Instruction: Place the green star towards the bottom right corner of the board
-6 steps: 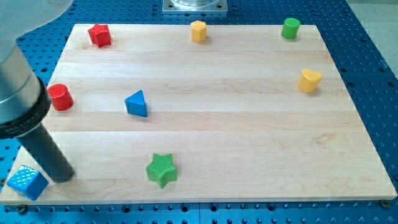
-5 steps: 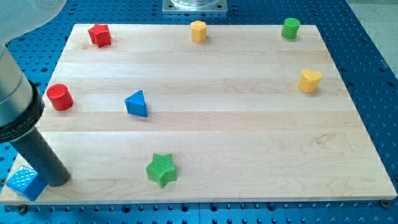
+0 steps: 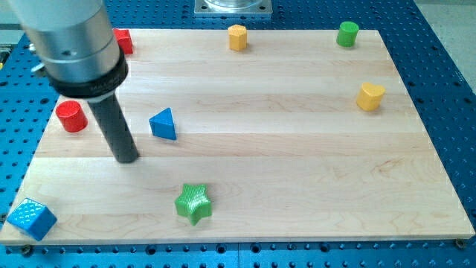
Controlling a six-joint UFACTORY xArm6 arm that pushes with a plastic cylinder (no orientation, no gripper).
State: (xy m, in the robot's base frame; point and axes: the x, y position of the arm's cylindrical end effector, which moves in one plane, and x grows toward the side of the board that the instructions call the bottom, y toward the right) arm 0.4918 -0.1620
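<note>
Surface [image 3: 297,149]: pale wooden board on a blue perforated base [image 3: 446,74]. End effector: none of the grasping kind, only a straight dark rod under a grey cylindrical housing, so there is nothing to open or close and nothing is held; my tip [image 3: 128,158] rests on the wood in the view's left half, touching no block. Green star [image 3: 194,203]: near the view's bottom edge, left of centre, below and to the right of my tip and well apart from the bottom right corner. Blue triangular block [image 3: 163,124]: just right of the rod, slightly above the tip. Red cylinder [image 3: 71,116]: near the left edge, left of the rod. Red block [image 3: 123,41]: top left, partly hidden behind the housing, shape not clear. Blue cube [image 3: 31,219]: bottom left corner, overhanging the board's edge. Yellow hexagonal block [image 3: 237,36]: top edge, centre. Green cylinder [image 3: 346,33]: top edge, right. Yellow heart-like block [image 3: 370,97]: right side, upper half.
</note>
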